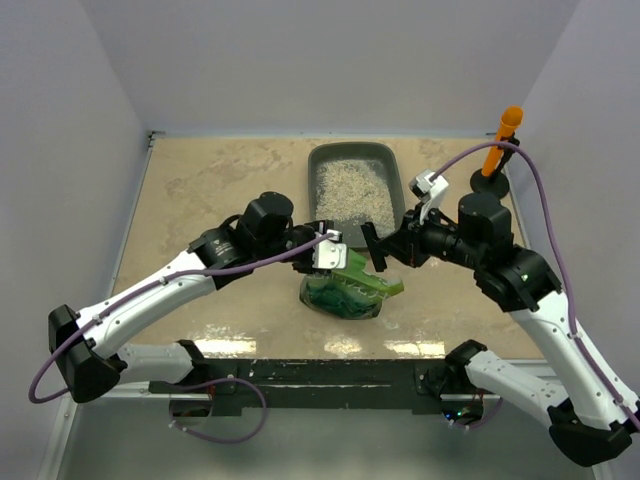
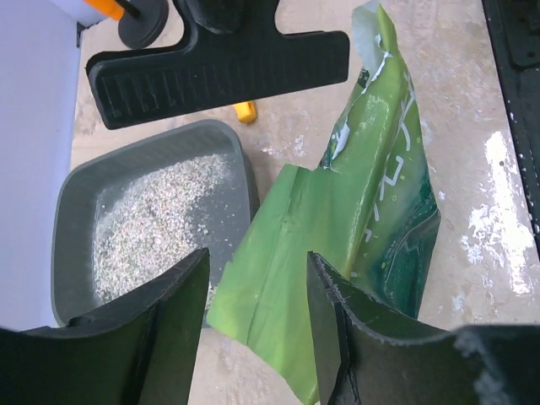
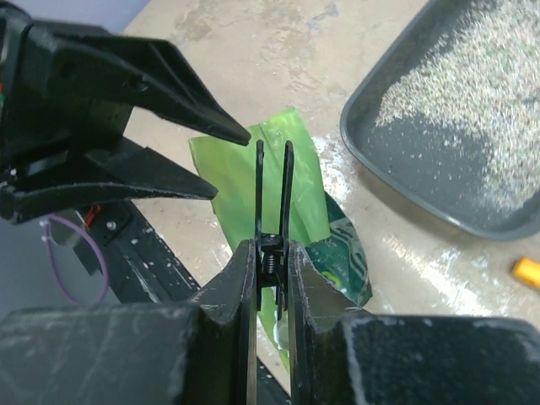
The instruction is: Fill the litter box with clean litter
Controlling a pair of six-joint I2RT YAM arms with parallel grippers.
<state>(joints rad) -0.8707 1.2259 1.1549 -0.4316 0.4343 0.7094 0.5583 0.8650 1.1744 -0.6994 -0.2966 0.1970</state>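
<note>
While your right gripper (image 3: 272, 253) holds its jaws clenched on the black bag clip (image 3: 272, 190), your left gripper (image 2: 253, 312) hangs released over the green bag (image 1: 350, 290). At 12 o'clock of the bag on the worktop (image 1: 220, 180), the litter box (image 1: 333, 156) already holds clean litter (image 1: 350, 188); next, probably clip the bag's mouth closed.

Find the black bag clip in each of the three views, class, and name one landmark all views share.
Top external: black bag clip at centre, in the right arm's jaws.
Left wrist: top, above the litter box.
Right wrist: centre, edge-on, pinched at its handles.
Shared landmark: the green bag.
</note>
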